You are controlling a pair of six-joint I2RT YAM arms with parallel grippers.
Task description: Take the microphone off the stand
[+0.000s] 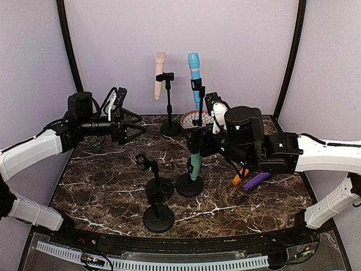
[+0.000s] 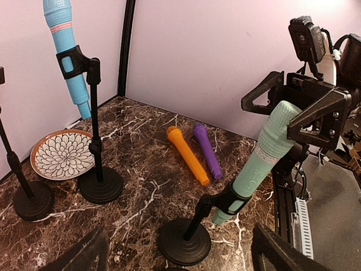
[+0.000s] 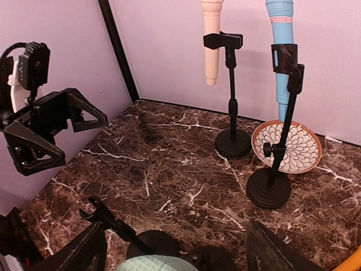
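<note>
No readable text, label or number shows on the green microphone (image 2: 256, 164), its stand (image 2: 184, 241) or elsewhere.

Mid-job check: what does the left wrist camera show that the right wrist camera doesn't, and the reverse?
Only the left wrist view: the purple microphone lying flat, and the right gripper open astride the head of the green microphone. Only the right wrist view: the beige microphone, the open left gripper, and an empty stand clip. Both: the blue microphone, the patterned plate and the green microphone.
</note>
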